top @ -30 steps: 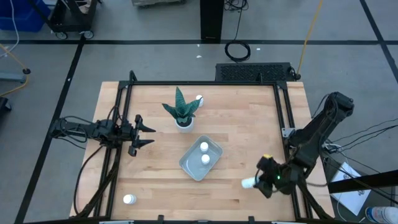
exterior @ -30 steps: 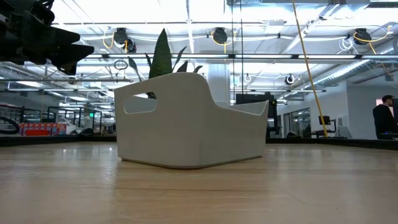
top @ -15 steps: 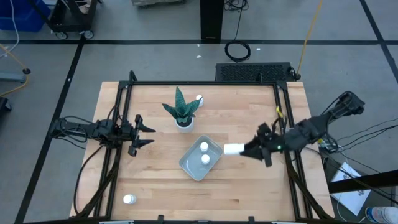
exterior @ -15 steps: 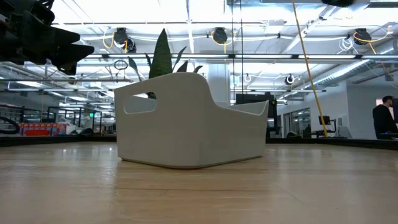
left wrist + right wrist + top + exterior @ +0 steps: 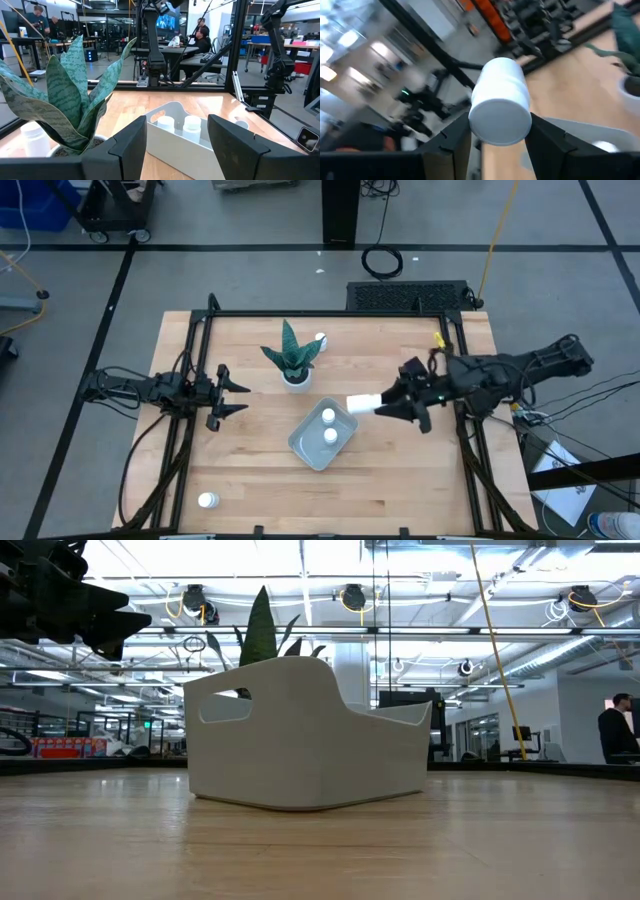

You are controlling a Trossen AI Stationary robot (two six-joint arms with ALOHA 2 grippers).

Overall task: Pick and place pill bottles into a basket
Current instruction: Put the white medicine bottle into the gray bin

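We see the right gripper (image 5: 385,405) pinching a pill bottle (image 5: 361,402) lying sideways between its fingers (image 5: 547,142), held at the right edge of the basket (image 5: 300,442), well above its rim. Two bottles (image 5: 328,417) stand inside the basket. A fourth bottle (image 5: 321,338) stands beside the potted plant (image 5: 292,358); a fifth (image 5: 208,501) stands near the table's (image 5: 400,360) front left corner. The left gripper (image 5: 232,392) waits at the left edge, jaws spread.
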